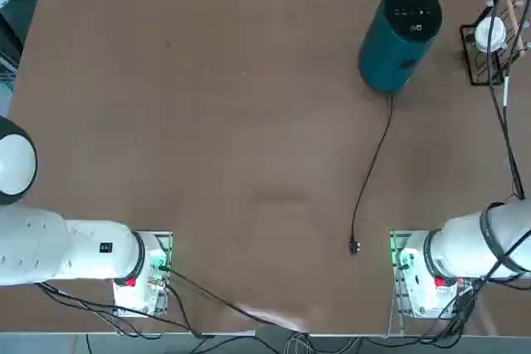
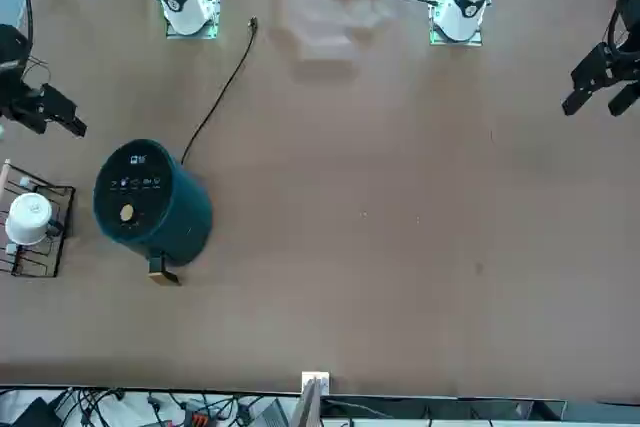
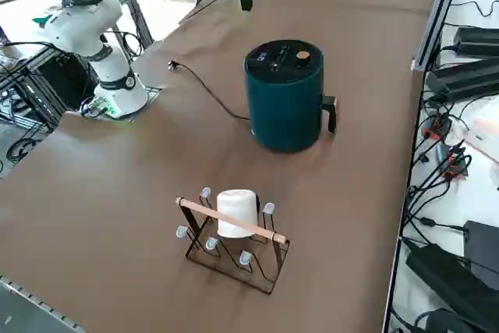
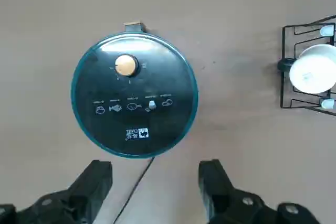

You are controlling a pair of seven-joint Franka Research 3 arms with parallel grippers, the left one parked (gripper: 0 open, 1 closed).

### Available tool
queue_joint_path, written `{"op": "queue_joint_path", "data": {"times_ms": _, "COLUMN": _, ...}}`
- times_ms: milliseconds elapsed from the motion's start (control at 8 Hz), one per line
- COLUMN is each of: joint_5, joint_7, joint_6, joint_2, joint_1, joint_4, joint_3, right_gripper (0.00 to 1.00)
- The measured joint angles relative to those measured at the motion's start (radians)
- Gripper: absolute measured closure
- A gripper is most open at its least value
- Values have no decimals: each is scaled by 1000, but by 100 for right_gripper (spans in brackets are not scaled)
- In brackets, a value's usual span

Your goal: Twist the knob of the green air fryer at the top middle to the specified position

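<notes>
Shows the tan-gold knob on the black control panel atop the green air fryer, on the handle side of that panel. Holds the right gripper in the air, clear of the air fryer on its cord side, fingers spread wide apart. Has the black power cord running from the air fryer towards the robot, along the brown table. Bears the white cup in the wire rack, to the robot's right of the air fryer.

Air fryer top — glossy, dark, smooth
</notes>
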Motion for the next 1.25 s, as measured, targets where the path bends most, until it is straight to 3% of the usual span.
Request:
{"op": "queue_joint_path", "data": {"times_ms": 875, "joint_5": -2, "joint_7": 0, "joint_6": -11, "joint_2": 20, "joint_1": 0, "joint_4": -3, "joint_3": 0, "right_gripper": 0}}
{"op": "queue_joint_path", "data": {"times_ms": 1250, "joint_5": -15, "joint_7": -2, "joint_6": 60, "joint_2": 70, "joint_1": 7, "joint_4": -5, "joint_3": 2, "right_gripper": 0}}
